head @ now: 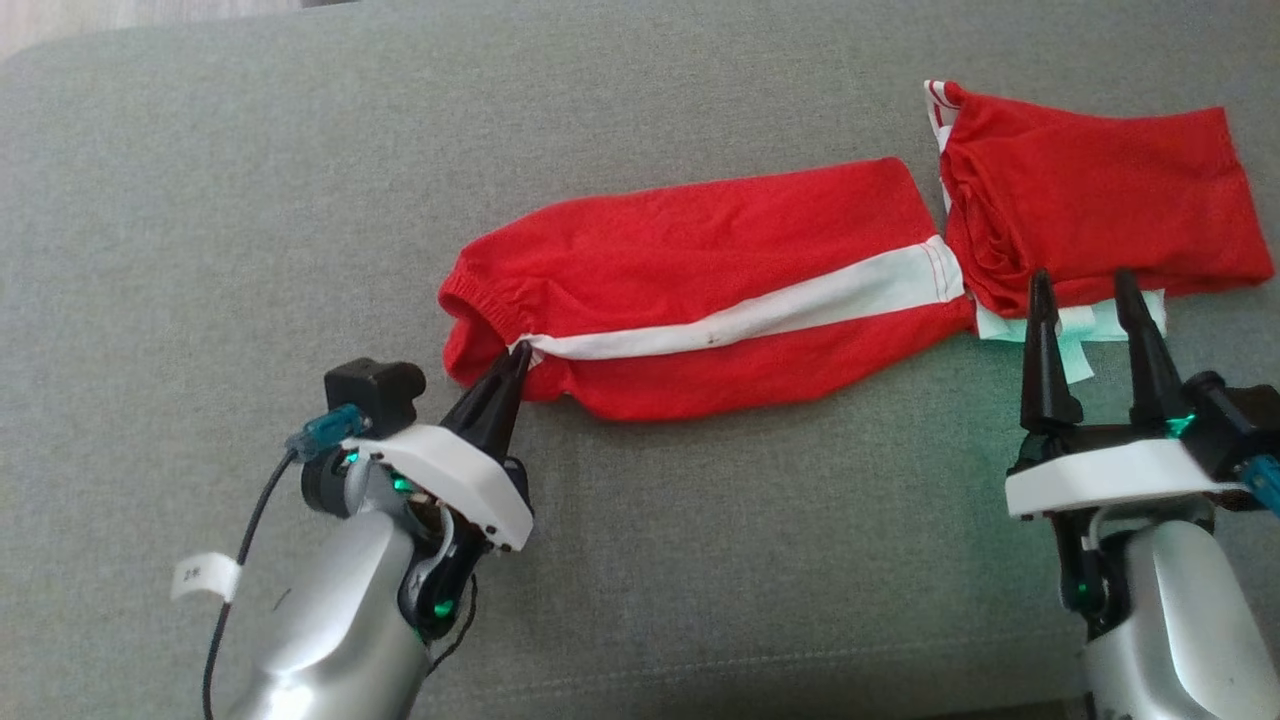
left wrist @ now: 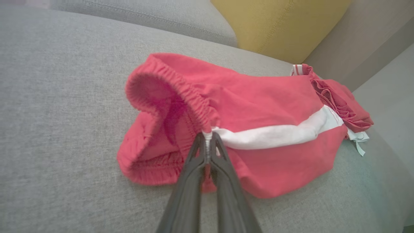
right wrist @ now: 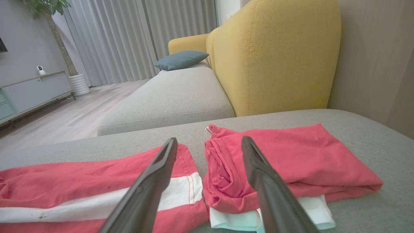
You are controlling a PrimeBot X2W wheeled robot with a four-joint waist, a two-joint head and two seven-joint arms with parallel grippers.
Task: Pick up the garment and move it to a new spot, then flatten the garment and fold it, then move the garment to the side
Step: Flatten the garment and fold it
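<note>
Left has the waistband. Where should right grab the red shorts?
Pinch the leg hem where the white stripe ends, coming from the near edge with the open right gripper: it lies flat, opposite the left gripper on the waistband, beside the folded pile.

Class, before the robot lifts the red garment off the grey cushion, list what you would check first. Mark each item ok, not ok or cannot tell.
1. Hold: left gripper pinched shut on the waistband of the garment: ok.
2. Second hold: right gripper has cloth: not ok, its jaws stand open.
3. Garment lying flat: not ok, the waistband end gapes open.
4. Garment separate from the folded red pile: cannot tell.
5. Bare cushion to the robot's left for a new spot: ok.
</note>
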